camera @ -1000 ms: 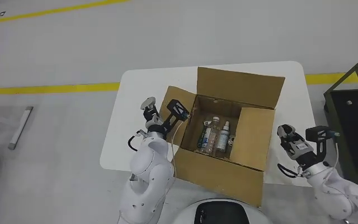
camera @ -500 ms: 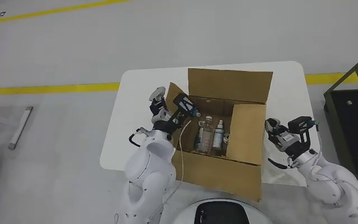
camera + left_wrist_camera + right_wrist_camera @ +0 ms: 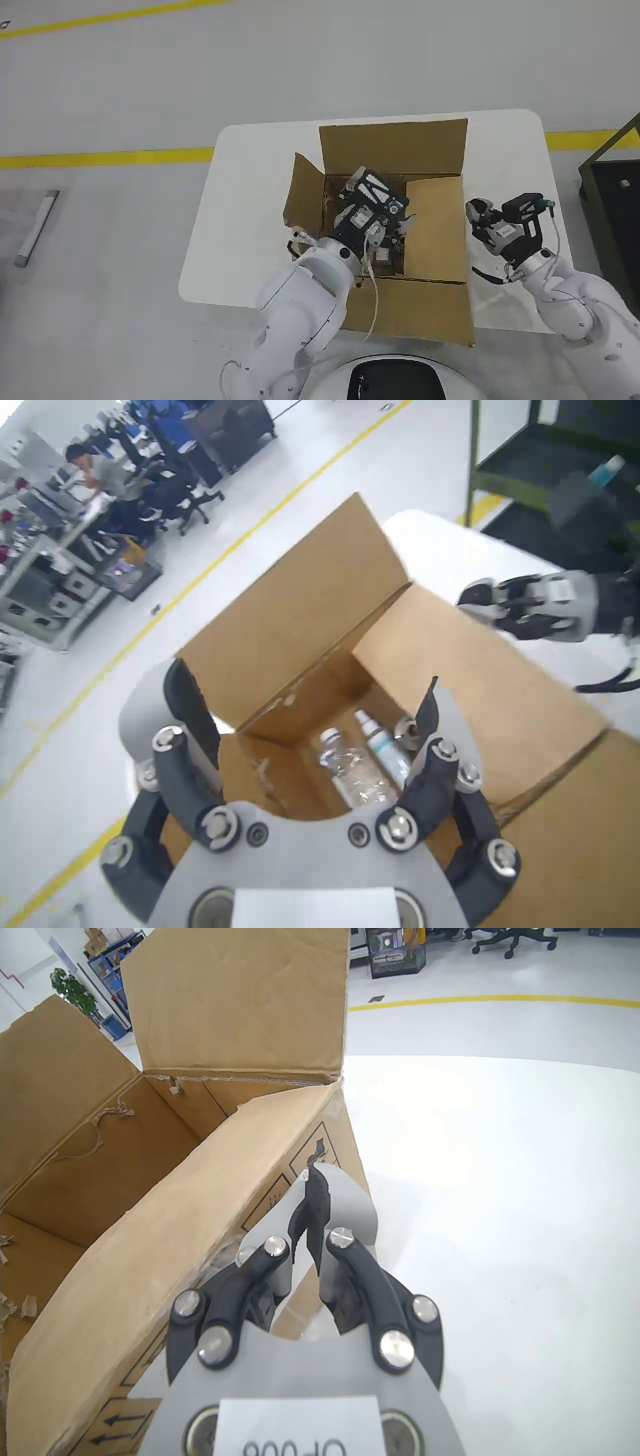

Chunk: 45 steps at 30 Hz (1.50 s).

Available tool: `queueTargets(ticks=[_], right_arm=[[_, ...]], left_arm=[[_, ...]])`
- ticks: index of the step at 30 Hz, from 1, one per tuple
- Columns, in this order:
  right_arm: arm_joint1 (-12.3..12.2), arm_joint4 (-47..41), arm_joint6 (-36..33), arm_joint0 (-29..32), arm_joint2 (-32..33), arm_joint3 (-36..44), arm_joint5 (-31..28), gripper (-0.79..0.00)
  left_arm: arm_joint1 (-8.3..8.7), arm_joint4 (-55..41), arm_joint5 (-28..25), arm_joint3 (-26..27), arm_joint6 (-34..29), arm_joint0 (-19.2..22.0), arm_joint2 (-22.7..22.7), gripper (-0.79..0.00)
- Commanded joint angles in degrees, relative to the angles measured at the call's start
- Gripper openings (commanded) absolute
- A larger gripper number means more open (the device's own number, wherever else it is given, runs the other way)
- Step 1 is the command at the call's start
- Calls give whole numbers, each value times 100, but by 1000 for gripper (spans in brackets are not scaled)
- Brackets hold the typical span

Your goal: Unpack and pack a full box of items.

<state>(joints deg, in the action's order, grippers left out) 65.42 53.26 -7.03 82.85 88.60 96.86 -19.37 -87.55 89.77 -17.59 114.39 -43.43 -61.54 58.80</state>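
Top view first: your left gripper (image 3: pixel 372 205) has swung in from outside the left flap and now hangs over the opening of the box (image 3: pixel 440 235). The box itself has slid toward the table's (image 3: pixel 250 190) left edge. It sits mid-table, back flap upright toward the far edge and near flap reaching over the near edge. Your right gripper (image 3: pixel 483 215) has closed in as well and is now just beside the box's right flap.

Left wrist view: your pincer is spread wide with nothing between the fingers (image 3: pixel 192 700). Down in the box, between those fingers, lie a clear bottle (image 3: pixel 355 772) and a white spray bottle (image 3: pixel 382 745), side by side. Their long axes run from the near wall to the far wall, caps pointing at the far wall under the raised flap.

Right wrist view: this pincer is pinched narrow, pads all but meeting and holding nothing. It sits right against the outside of the box's side wall, over bare table.
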Motion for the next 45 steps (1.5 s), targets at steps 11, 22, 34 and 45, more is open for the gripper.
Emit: queueTargets(ticks=[11,22,34,45], right_arm=[[-33,-498,264,1509,914,978,150,-785],[-34,-256,370,2285,1348,1624,93,-785],[-12,-182,362,2327,1245,1556,12,-785],[8,-148,257,2286,1013,1535,-75,-785]], left_arm=[[-101,-1984,339,-640,-150,90,-61,0],[-130,-3653,1049,-1012,43,-223,325,0],[-137,-4737,1968,-1897,-392,-154,408,0],[-175,-5574,1968,-2357,-414,45,159,0]])
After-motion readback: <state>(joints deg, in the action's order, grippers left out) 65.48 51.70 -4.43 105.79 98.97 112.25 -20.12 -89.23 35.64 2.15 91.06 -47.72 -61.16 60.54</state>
